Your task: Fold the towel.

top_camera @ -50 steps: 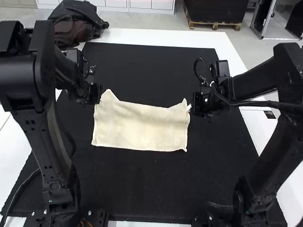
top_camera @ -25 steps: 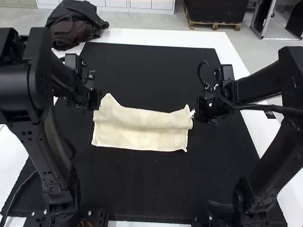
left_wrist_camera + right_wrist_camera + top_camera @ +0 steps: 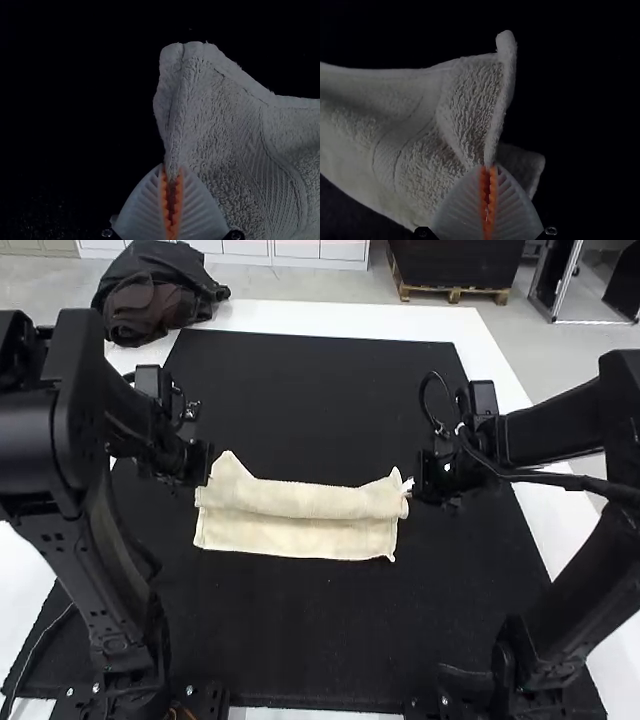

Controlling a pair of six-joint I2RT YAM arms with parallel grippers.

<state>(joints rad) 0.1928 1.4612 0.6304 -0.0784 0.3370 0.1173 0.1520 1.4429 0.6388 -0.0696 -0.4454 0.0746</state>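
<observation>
Currently, left gripper [image 3: 207,468]: closed down to a narrow gap; the orange pads [image 3: 163,192] face each other closely, with the side edge of the towel [image 3: 300,502] pinched at the fingertips.
Right gripper [image 3: 408,486]: closed likewise; the pads [image 3: 493,187] lie almost together, with the opposite side edge of the towel gripped at the fingertips.
Towel position: between the two grippers, spanning from one to the other over the black mat [image 3: 300,640].
Towel form: partly folded; a rounded, raised band runs across from gripper to gripper, and a flatter band lies on the mat, nearer the arm bases than the grippers.
Towel corners: one peak projects beyond each gripper's fingertips, on the side away from the arm bases; a further flap shows just beside the right gripper's fingers.
White table [image 3: 300,314]: beneath the mat, showing beyond both grippers and outboard of the right gripper.
Dark bundle [image 3: 150,310]: beyond the left gripper, well apart from it, near the table's far corner.
</observation>
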